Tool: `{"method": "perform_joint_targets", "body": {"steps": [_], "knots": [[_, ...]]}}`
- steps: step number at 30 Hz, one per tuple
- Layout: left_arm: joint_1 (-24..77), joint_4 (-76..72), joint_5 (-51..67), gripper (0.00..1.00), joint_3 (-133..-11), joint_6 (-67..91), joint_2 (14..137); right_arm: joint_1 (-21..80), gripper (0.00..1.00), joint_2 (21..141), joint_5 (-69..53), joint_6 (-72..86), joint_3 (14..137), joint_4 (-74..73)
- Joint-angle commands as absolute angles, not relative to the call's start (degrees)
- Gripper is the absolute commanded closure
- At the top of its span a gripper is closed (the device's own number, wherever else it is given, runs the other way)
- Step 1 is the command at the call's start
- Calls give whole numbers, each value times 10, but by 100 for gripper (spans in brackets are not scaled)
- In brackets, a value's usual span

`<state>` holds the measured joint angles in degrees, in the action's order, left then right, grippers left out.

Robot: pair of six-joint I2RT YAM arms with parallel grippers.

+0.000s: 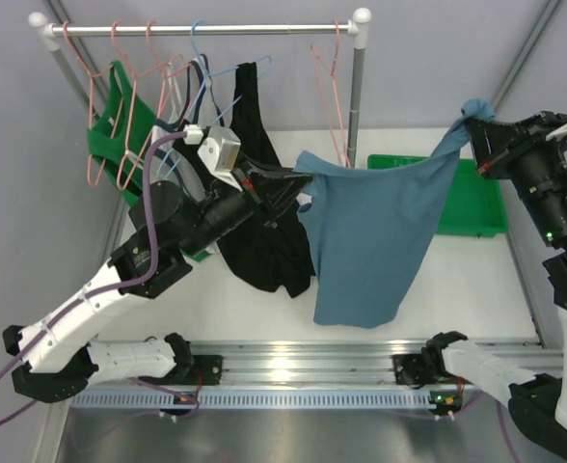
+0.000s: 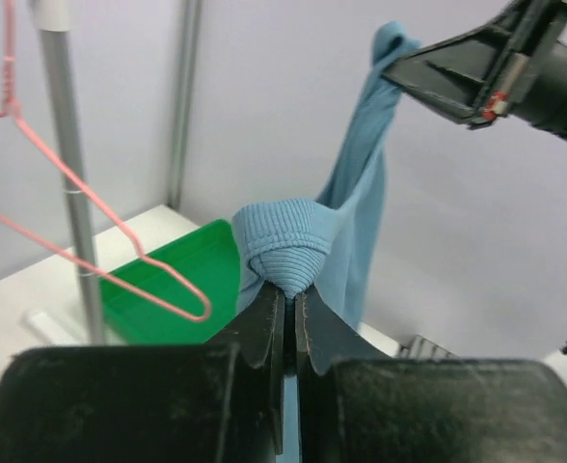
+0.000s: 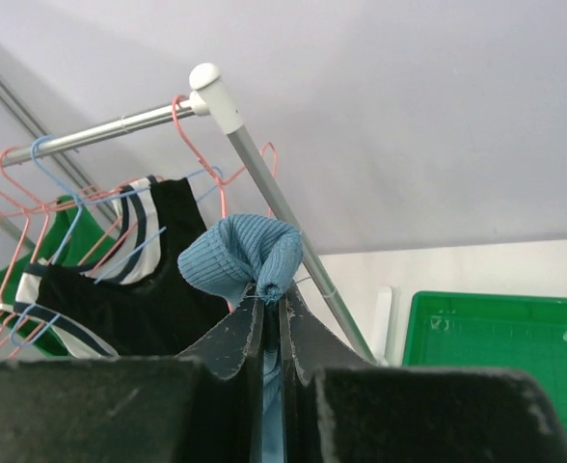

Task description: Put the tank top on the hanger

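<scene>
Two arms up over the worktop (image 1: 264,299), tank top (image 1: 370,231) strung between them in the air. Left tool (image 2: 291,289) is clamped on one bunched ribbed strap, fabric bulging out past the fingertips. Right tool (image 3: 270,294) is pinched tight on the other strap, a wad of blue sticking out above its tips, and it sits higher and further right than the left one. The body of the tank top sags between the two grips and hangs free, its lower hem above the worktop's near part, not on any hanger. Hanger (image 2: 120,229) hangs bare at the right end of the rail (image 1: 206,29), just beyond the left tool and apart from the fabric. Further left on the rail: a black top (image 1: 255,193), a striped top (image 3: 129,217), a green top (image 1: 115,125), a blue hanger (image 3: 47,183) and more pink ones. Green tray (image 1: 481,203) sits at the back right of the worktop, its left part hidden behind the hanging tank top; the floor that shows is plain green grid, and the contents of the rest cannot be told.
</scene>
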<state>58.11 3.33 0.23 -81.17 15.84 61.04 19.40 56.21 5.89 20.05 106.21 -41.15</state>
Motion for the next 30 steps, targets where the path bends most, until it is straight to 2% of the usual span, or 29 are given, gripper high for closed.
{"method": "perform_joint_targets", "body": {"steps": [1, 7, 12, 15, 19, 22, 23, 26, 30], "knots": [[581, 122, -75, 100, -849, 121, 618, 202, 100, 563, 54, 198, 1059, -348], [576, 148, -90, 100, -815, 129, 620, 202, 100, 537, 51, 236, 944, -321], [564, 122, -49, 100, -680, 158, 599, 202, 100, 477, 79, 319, 777, -316], [562, 93, -6, 100, -576, 186, 592, 203, 100, 424, 87, 395, 576, -305], [562, 28, 47, 100, -432, 245, 580, 206, 97, 362, 88, 482, 386, -280], [563, 4, 52, 100, -333, 283, 580, 206, 86, 345, 79, 499, 308, -282], [563, 4, 49, 100, -323, 295, 580, 207, 74, 334, 70, 500, 293, -270], [563, 27, 19, 100, -300, 310, 584, 210, 56, 316, 62, 499, 262, -271], [563, 77, -20, 100, -301, 320, 590, 209, 43, 311, 73, 474, 286, -299]]}}
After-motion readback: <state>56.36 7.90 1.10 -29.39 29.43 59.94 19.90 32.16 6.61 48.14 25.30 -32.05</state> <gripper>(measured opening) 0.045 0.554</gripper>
